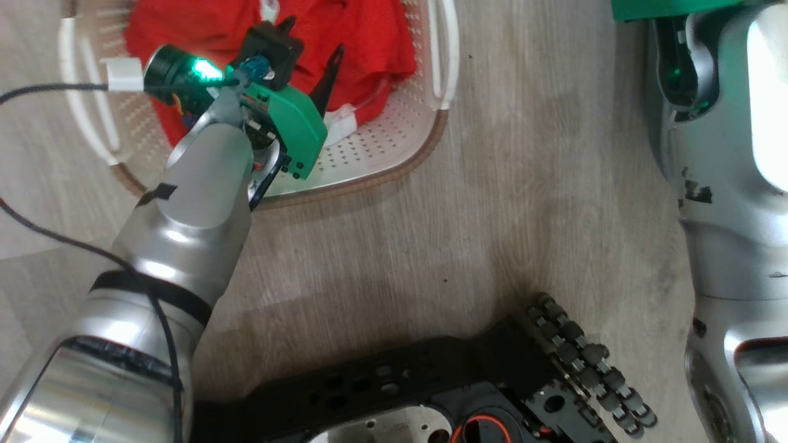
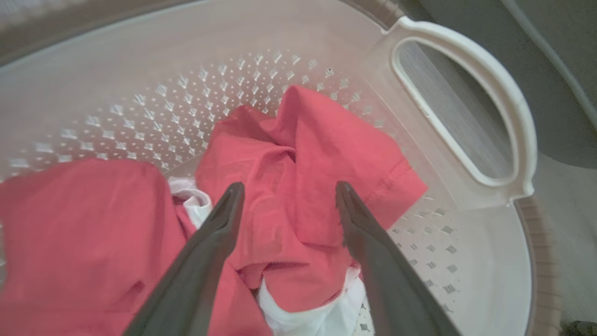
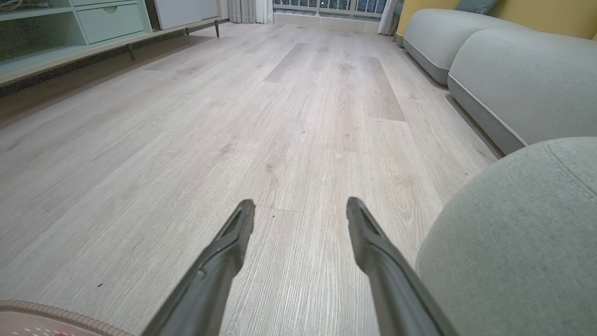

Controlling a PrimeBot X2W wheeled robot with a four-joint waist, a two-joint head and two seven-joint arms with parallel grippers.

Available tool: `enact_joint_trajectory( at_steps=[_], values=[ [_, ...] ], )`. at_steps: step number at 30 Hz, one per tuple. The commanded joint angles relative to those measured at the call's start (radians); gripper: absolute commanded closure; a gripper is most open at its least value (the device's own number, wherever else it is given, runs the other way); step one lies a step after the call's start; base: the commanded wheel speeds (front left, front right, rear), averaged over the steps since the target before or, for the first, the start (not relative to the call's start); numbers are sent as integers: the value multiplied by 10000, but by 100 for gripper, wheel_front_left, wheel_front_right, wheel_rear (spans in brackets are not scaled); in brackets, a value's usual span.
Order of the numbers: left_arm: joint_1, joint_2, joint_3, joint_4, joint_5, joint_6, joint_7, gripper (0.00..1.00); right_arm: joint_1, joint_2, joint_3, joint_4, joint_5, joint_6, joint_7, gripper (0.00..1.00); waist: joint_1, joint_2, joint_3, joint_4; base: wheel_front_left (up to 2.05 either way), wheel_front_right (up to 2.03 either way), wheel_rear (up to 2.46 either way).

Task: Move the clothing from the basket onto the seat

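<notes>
The cream basket [image 1: 425,154] stands on the wood floor, and the red clothing [image 1: 363,37] lies bunched inside it with a white part [image 1: 341,126] at one edge. My left gripper [image 1: 311,49] reaches down into the basket. In the left wrist view it [image 2: 289,186] is open, its fingers astride a raised fold of the red clothing [image 2: 303,154], with nothing clamped. Perforated basket wall [image 2: 186,93] rises behind the fabric. My right gripper [image 3: 301,205] hangs open over bare floor, beside the grey-green seat [image 3: 513,242] on its right. A bit of basket rim [image 3: 46,310] shows at that view's lower left.
My black wheeled base [image 1: 400,387] sits just below the basket, and the right forearm [image 1: 726,184] fills the right side. More sofa cushions [image 3: 513,60] line the floor beyond the seat. A pale green cabinet [image 3: 70,28] stands along the far left wall.
</notes>
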Motion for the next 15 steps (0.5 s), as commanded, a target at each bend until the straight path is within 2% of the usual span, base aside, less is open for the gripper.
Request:
enact_joint_trajectory(
  at_steps=[1,15],
  values=[
    [20,155,-52,-33,24,-70,-95,0,48,179,149,-398,133,-2,-63,0,0,0,205,-231,0,0,0],
    [-741,364,-1514,1363,296,-86,-95,0,298,179,569,-955,674,-2,-63,0,0,0,252,-707,0,0,0]
  ],
)
